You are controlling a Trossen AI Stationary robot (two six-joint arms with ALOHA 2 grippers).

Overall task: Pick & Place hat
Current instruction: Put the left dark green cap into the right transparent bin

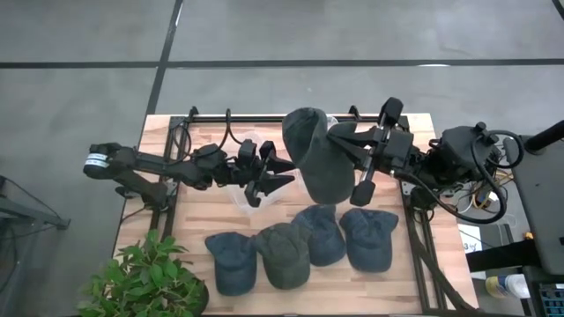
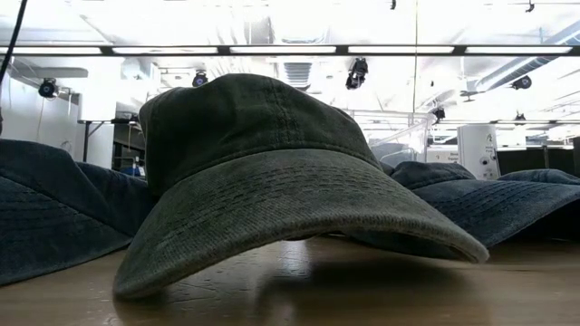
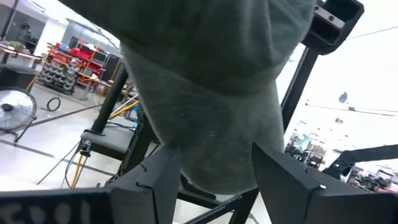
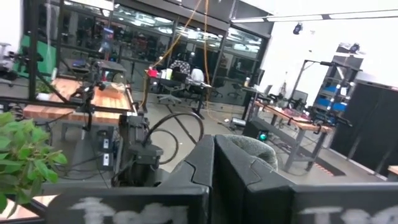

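Above the table, right end effector grips hat; low view misses it.

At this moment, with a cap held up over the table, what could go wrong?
The right pincer grips the grey-green cap only at its edge, so it could slip. The open left pincer sits close beside the cap and might snag it. Four caps crowd the front row, leaving little room to set it down.

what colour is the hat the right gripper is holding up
Dark grey-green, plain with no pattern. The held hat, pinched in the right gripper, shows best in the high view.
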